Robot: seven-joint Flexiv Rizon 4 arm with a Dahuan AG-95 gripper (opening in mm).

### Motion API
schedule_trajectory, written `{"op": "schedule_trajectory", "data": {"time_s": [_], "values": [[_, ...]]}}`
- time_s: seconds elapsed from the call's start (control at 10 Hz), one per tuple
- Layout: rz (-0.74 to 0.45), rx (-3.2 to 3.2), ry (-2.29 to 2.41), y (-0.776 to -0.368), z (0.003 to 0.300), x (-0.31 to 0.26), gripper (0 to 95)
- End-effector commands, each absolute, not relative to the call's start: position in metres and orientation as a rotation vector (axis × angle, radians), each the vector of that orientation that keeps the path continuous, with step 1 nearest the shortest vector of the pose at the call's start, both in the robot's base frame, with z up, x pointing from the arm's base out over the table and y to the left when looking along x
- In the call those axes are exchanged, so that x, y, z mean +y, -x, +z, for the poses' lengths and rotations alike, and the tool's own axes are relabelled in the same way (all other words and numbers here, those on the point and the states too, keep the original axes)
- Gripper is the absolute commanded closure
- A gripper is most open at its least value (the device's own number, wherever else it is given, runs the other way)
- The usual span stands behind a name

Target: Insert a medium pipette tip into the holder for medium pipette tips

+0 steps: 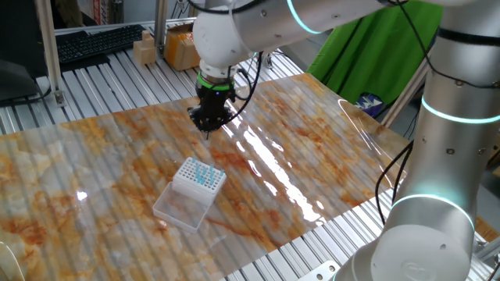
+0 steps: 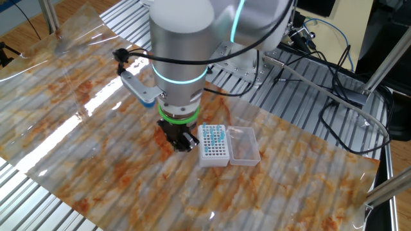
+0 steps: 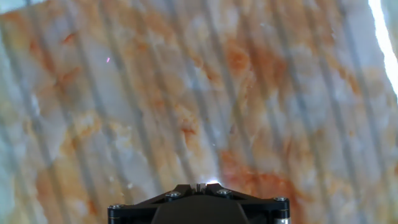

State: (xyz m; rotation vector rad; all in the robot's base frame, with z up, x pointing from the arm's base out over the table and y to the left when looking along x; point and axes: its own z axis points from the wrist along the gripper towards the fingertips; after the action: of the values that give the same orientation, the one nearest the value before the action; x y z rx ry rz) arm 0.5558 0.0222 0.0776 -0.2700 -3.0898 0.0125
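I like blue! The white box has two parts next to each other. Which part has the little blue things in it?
The white grid rack with small holes holds the pale-blue plastic tips; the clear shallow tray beside it shows none.

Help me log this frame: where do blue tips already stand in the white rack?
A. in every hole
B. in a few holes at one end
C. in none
B: the holder for medium pipette tips shows a small cluster of blue tips at one end, while the rest of its holes look empty.
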Motion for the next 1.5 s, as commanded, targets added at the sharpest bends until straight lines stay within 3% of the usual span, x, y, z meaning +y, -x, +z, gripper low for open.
{"op": "schedule_trajectory", "data": {"time_s": [0.1, 0.3, 0.8, 1.5], "values": [[0.045, -3.097, 0.054, -0.552, 0.082, 0.01, 95.0], [0.08, -3.098, -0.027, -0.546, 0.088, 0.003, 95.0], [0.018, -3.106, -0.041, -0.55, 0.081, -0.008, 95.0], [0.018, -3.098, -0.021, -0.556, 0.074, -0.013, 95.0]]}}
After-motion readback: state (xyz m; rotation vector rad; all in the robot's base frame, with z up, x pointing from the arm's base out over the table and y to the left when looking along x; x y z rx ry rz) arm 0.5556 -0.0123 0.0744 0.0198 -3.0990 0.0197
